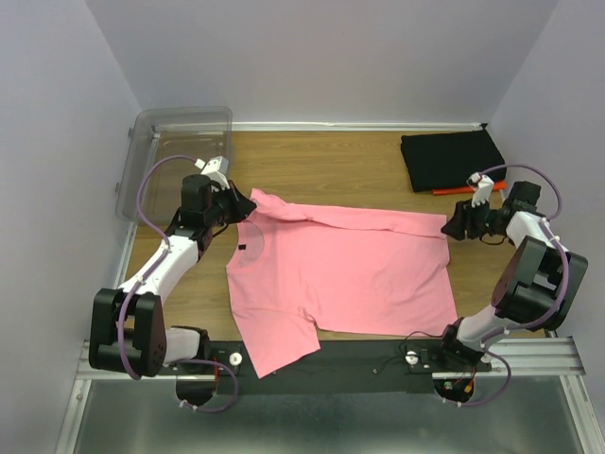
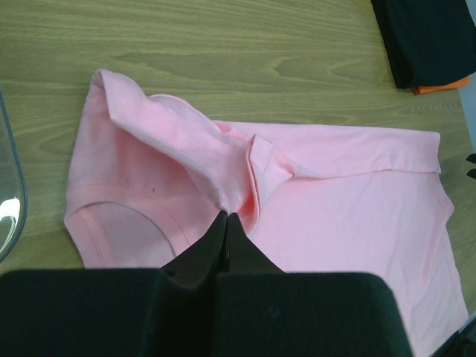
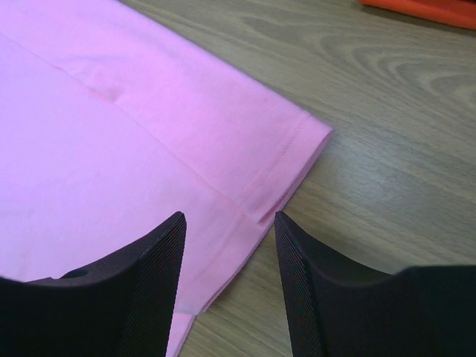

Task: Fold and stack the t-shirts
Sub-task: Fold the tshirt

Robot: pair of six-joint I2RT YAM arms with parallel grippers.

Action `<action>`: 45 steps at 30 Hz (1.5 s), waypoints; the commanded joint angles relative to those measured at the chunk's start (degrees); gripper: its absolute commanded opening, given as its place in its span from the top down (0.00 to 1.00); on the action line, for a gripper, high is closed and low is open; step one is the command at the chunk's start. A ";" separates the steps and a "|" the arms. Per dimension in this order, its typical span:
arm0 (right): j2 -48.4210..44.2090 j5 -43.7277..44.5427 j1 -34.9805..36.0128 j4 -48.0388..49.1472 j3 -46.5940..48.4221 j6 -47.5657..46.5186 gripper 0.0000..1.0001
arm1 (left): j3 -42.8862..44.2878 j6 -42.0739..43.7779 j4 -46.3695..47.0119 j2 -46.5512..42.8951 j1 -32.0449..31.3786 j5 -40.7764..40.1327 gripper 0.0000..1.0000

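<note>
Salmon-pink cloth t-shirt lying spread mid wooden bench, far edge doubled over. Left tool pinching folded shoulder cloth. Right tool hovering spread over far-right hem corner. First fold seemingly finishing; next likely needing left tool letting go, then fresh edge grips. Black folded t-shirt sitting on orange one, far right.

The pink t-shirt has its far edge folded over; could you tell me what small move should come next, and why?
Probably open the left gripper and let go. It pinches a raised fold of the pink t-shirt near the collar, while the right gripper stands open over the corner, which lies flat on the table.
</note>
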 commanded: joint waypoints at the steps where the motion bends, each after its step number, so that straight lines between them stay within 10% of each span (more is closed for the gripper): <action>1: -0.53 -2.99 -0.20 -2.92 1.57 0.39 0.41 | -1.00 0.76 -0.77 -1.21 0.41 1.16 1.00; 45: 0.27 -6.07 1.30 -6.52 4.11 0.56 0.40 | -8.73 -9.52 0.20 -10.35 -6.45 -2.53 1.00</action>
